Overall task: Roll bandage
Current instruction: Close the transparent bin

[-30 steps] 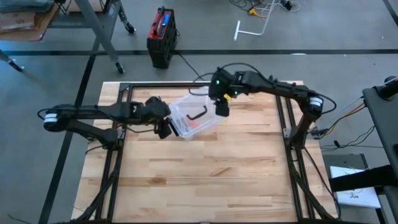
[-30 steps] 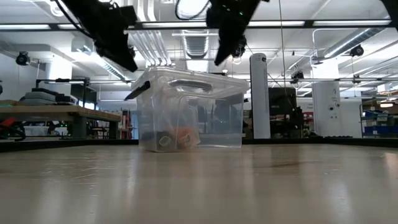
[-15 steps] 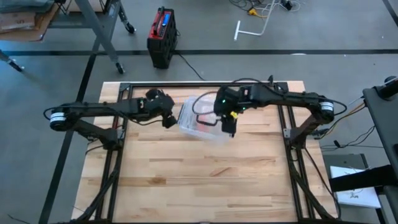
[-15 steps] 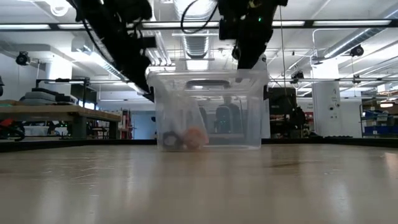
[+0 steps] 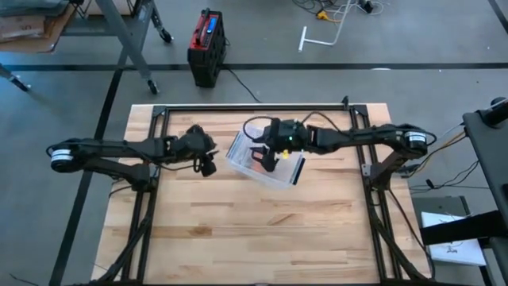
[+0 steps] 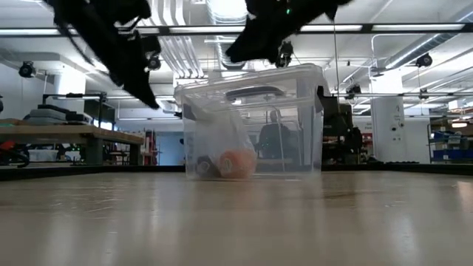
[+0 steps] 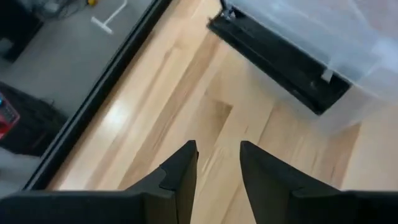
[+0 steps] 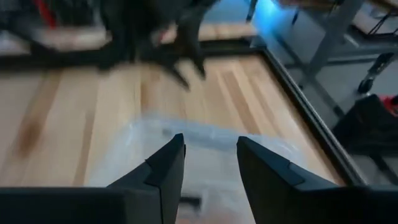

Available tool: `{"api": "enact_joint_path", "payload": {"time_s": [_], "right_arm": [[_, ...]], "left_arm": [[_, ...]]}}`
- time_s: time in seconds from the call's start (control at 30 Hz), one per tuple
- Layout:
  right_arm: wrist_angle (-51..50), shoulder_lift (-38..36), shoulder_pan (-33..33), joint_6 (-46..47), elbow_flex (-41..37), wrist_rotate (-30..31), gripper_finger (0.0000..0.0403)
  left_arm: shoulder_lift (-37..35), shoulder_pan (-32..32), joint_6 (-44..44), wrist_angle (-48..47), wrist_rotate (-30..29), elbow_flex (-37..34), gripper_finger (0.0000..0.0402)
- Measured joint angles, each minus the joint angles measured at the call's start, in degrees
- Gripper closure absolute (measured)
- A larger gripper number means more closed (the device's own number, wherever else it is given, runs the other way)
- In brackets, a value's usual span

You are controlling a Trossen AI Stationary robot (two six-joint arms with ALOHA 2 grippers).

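On the wooden table (image 5: 238,230), clear lidded box (image 5: 266,159) holding what looks like a rolled bandage (image 6: 236,163), right gripper (image 5: 264,162) above its lid, fingers parted, empty, left gripper (image 5: 208,166) beside it, fingers parted, empty.

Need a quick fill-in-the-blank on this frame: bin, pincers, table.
1. The clear bin sits on a ____ table.
2. The right pincer hangs over the ____.
3. The left pincer holds ____.
4. The roll inside the bin is ____ in colour.

Missing: wooden; bin; nothing; orange
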Motion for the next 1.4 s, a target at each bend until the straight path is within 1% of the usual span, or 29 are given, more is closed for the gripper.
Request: {"api": "enact_joint_path", "payload": {"time_s": [0.07, 0.13, 0.23, 0.3, 0.4, 0.47, 0.53, 0.63, 0.73, 0.77, 0.83, 0.9, 0.97, 1.1, 1.23, 1.4], "right_arm": [[8.59, 0.74, 0.25, 3.45, -5.13, 0.21, 0.0264], [12.46, 1.26, 0.43, 5.47, -9.07, 1.36, 0.0268], [17.93, 2.49, 0.38, 7.68, -13.12, 5.79, 0.0273], [22.88, 4.06, 0.37, 9.54, -15.15, 6.62, 0.0275], [28.81, 5.95, 0.53, 9.61, -16.76, 5.79, 0.0277], [30.54, 7.20, 0.54, 6.36, -17.60, 6.10, 0.0276], [30.55, 8.10, 0.21, 2.62, -17.63, 5.52, 0.0274], [30.10, 8.83, -0.20, -1.14, -17.86, 3.72, 0.0271], [30.21, 8.89, -1.05, -2.97, -17.86, -1.40, 0.0272], [30.15, 8.77, -1.32, -3.69, -17.86, -3.07, 0.0274], [30.02, 8.66, -1.64, -5.35, -17.90, -6.59, 0.0279], [29.81, 8.66, -1.66, -6.21, -17.90, -7.70, 0.0284], [29.62, 8.59, -1.68, -6.89, -17.93, -9.23, 0.0289], [29.16, 8.55, -1.70, -6.98, -18.01, -10.73, 0.0297], [29.25, 8.57, -1.59, -6.99, -18.03, -11.63, 0.0300], [29.25, 9.06, -1.57, -6.75, -18.01, -12.50, 0.0296]], "left_arm": [[-0.35, 0.13, 2.16, 6.73, 1.12, -3.89, 0.0288], [-0.29, 0.37, 4.65, 12.05, 3.76, -7.16, 0.0287], [1.04, 0.40, 8.43, 21.03, 8.38, -10.85, 0.0286], [1.91, 0.37, 11.32, 26.28, 11.35, -12.66, 0.0286], [4.24, 0.14, 13.01, 33.98, 16.80, -15.16, 0.0287], [5.58, -0.22, 13.00, 37.08, 19.27, -15.46, 0.0287], [6.69, -0.93, 12.69, 37.01, 19.85, -14.64, 0.0287], [7.99, -2.98, 10.84, 32.99, 19.41, -11.81, 0.0287], [8.08, -5.52, 9.51, 26.05, 19.21, -8.67, 0.0287], [8.34, -6.34, 9.24, 24.74, 18.37, -8.02, 0.0287], [8.18, -7.85, 8.89, 23.53, 14.73, -7.47, 0.0287], [7.98, -8.90, 9.28, 23.85, 12.13, -7.54, 0.0287], [7.92, -9.43, 9.82, 26.09, 11.08, -8.17, 0.0287], [6.42, -10.38, 10.23, 28.28, 10.03, -8.48, 0.0287], [4.17, -11.59, 10.71, 28.20, 10.01, -8.24, 0.0287], [4.43, -11.74, 13.17, 29.91, 10.08, -8.18, 0.0287]]}}
